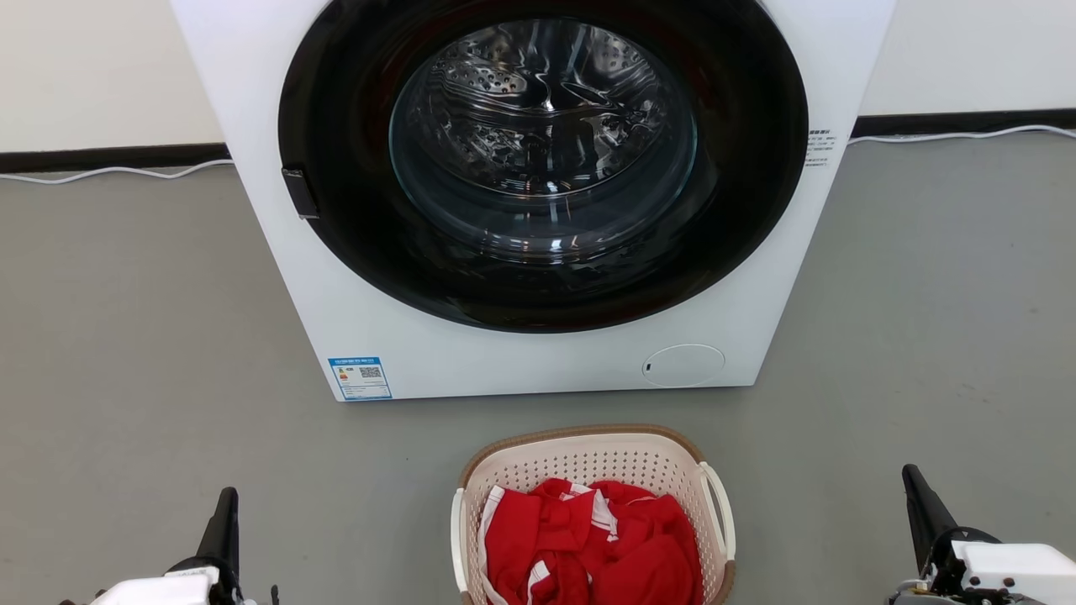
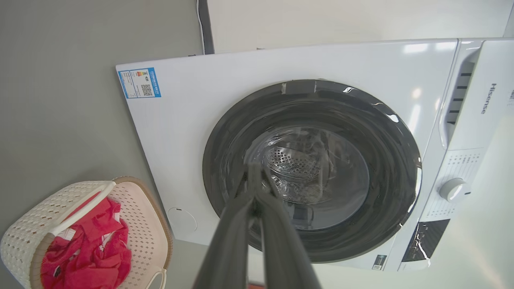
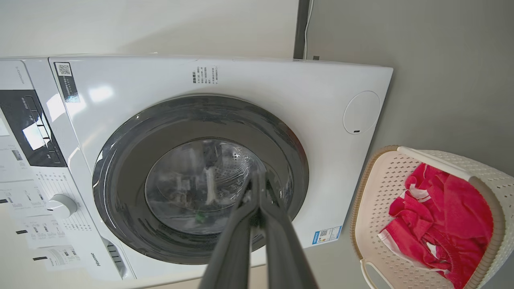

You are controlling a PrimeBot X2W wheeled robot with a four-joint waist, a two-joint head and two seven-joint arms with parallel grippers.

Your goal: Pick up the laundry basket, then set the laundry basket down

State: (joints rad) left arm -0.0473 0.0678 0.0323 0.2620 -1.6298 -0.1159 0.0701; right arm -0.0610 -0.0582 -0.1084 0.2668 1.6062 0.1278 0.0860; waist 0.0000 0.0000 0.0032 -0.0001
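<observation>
The laundry basket (image 1: 580, 460) stands on the grey floor (image 1: 151, 336) at the bottom middle of the head view, its near end cut off by the picture's lower edge. Its far brown rim lies near the front foot of the washing machine (image 1: 538, 370), with a narrow strip of floor between them. Wide stretches of floor open to either side of the basket, reaching out to each gripper, and the machine's two side edges leave more floor running back to the wall, where a white cable (image 1: 101, 172) trails along the dark skirting. The left gripper (image 2: 255, 168) sits low at the lower left and the right gripper (image 3: 257, 178) at the lower right, both well apart from the basket, dark fingers pointing up towards the machine. In each wrist view the two fingers meet at their tips with nothing between them, aimed at the round glass door (image 1: 542, 160) – neither has hold of anything. By count: one basket with two white side handles, a left handle (image 1: 458, 538) and a right handle (image 1: 721, 512); one heap of red cloth with white trim (image 1: 597, 546) inside it – how many pieces I cannot tell; one machine; two grippers
</observation>
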